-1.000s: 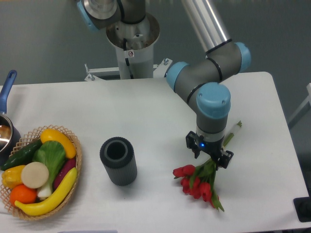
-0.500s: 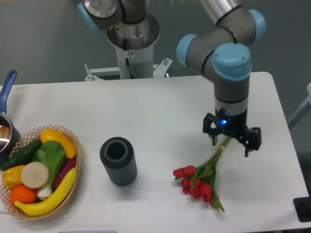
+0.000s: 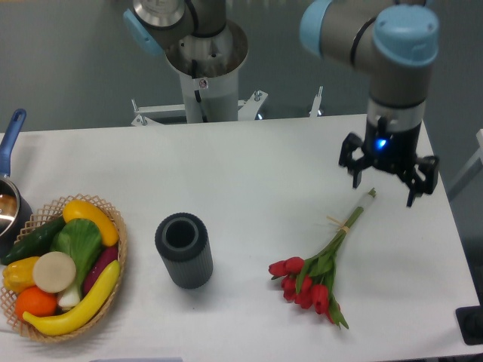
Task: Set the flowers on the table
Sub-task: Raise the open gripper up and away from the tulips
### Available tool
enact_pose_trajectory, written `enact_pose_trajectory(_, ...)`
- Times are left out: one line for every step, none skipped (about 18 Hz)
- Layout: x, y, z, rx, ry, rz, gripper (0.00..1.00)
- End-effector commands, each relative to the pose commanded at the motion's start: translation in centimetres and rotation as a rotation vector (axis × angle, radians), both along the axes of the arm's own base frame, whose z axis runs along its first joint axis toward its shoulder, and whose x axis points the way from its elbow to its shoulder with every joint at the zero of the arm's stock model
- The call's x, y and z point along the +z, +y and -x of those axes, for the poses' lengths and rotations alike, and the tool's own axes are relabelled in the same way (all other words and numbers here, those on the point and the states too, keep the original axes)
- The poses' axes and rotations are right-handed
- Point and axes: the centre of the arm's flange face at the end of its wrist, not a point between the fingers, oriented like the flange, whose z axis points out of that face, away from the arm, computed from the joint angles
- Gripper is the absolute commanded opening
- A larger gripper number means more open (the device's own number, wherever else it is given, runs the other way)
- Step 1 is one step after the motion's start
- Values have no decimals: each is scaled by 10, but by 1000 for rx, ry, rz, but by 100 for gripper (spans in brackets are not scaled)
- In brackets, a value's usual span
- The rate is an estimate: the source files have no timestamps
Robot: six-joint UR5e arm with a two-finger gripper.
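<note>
the gripper [image 3: 388,181] has lifted up and away, fingers spread and empty; the flowers [image 3: 317,270] lie on the table [image 3: 226,173].

The blue-handled pot [image 3: 9,197] is cut off by the left edge, so only its handle and part of its bowl show. A black object [image 3: 472,326] at the lower right is clipped by the right edge, its kind unclear. The tabletop [image 3: 249,162] runs past the bottom edge.
</note>
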Motion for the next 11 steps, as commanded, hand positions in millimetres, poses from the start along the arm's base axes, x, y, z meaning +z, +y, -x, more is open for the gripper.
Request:
enact_pose_trajectory(4, -19, 4, -27, -13, 9, 100)
enact_pose_trajectory(7, -32, 4, -51, -26, 10, 100)
enact_pose_trajectory(8, -48, 7, -78, -37, 17, 100)
enact_pose_trajectory(10, -62, 9, -107, -44, 26, 100)
enact_pose_trajectory(11, -72, 10, -135, -47, 32, 100)
enact_pose_trajectory(14, -81, 10, -156, -45, 32, 100)
enact_pose_trajectory(16, -89, 11, -170, -47, 32, 100)
enact_pose_trajectory(16, -92, 12, -178, -49, 28, 100)
enact_pose_trajectory(19, -93, 10, -181, -46, 22, 100)
enact_pose_trajectory(19, -92, 10, -181, -45, 17, 100)
enact_pose_trajectory(20, -92, 10, -181, -45, 11, 100)
